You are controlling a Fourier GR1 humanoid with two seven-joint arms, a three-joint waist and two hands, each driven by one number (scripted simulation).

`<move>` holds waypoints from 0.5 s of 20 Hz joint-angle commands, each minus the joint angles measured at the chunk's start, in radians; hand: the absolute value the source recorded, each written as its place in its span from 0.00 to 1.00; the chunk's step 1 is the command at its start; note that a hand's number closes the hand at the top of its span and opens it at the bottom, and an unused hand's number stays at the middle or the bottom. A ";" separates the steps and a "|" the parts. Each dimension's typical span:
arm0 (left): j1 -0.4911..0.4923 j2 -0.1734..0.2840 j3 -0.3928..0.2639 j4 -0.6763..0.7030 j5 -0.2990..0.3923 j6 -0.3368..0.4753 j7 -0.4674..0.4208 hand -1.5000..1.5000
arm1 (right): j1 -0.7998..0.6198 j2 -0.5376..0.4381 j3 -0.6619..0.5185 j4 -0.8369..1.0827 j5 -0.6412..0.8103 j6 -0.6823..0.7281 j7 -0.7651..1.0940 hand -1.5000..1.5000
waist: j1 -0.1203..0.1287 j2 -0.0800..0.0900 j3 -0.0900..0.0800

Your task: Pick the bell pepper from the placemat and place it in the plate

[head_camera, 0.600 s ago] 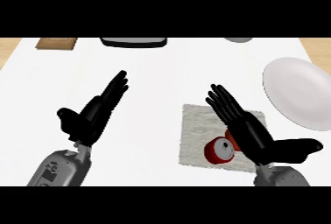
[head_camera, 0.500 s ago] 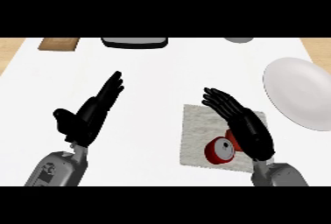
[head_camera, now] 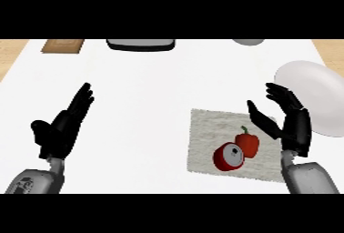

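One bell pepper [head_camera: 238, 149] on placemat [head_camera: 208, 136], just left of right hand's [head_camera: 292, 125] spread fingers [head_camera: 279, 93].

Rough, cloth-like grey placemat [head_camera: 228, 136]; glossy red bell pepper [head_camera: 236, 150]; smooth, matt white plate [head_camera: 316, 95]; plain matt white counter [head_camera: 161, 91]; wood-grained brown board [head_camera: 64, 45]; matt black hands, grey forearms.

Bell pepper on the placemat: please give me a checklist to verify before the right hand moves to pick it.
1. Bell pepper lies on the placemat: ok.
2. Pepper is uncovered, nothing on top: ok.
3. Right hand is open, fingers bent: ok.
4. Right hand is over the pepper: not ok, it is beside the mat's right edge.
5. Plate shows a bare surface: ok.
6. Left hand is open, away from the mat: ok.
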 commanded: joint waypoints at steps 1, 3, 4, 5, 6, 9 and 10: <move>0.070 0.016 0.025 0.038 0.004 -0.020 -0.082 0.50 | 0.014 0.113 0.034 0.049 0.223 -0.329 -0.044 0.00 | 0.014 -0.003 0.007; 0.049 0.003 0.038 0.088 0.005 -0.028 -0.123 0.50 | -0.010 0.181 0.096 0.086 0.334 -0.441 -0.032 0.00 | 0.000 -0.002 0.010; 0.059 0.020 0.043 0.078 0.017 -0.046 -0.107 0.50 | 0.018 0.223 0.149 0.101 0.405 -0.499 -0.011 0.00 | 0.000 -0.005 0.010; 0.049 0.018 0.046 0.068 0.007 -0.031 -0.104 0.50 | 0.020 0.242 0.162 0.133 0.462 -0.548 0.004 0.00 | -0.003 -0.006 0.011; 0.080 0.007 0.046 0.089 0.008 -0.037 -0.143 0.50 | 0.052 0.256 0.172 0.170 0.510 -0.582 0.017 0.00 | -0.005 -0.006 0.010; 0.080 0.001 0.052 0.131 0.001 -0.044 -0.175 0.50 | 0.056 0.259 0.187 0.157 0.653 -0.665 0.173 0.00 | -0.021 -0.009 0.009; 0.097 0.016 0.072 0.118 0.008 -0.051 -0.200 0.50 | 0.089 0.260 0.204 0.127 0.704 -0.673 0.208 0.00 | -0.022 -0.012 0.009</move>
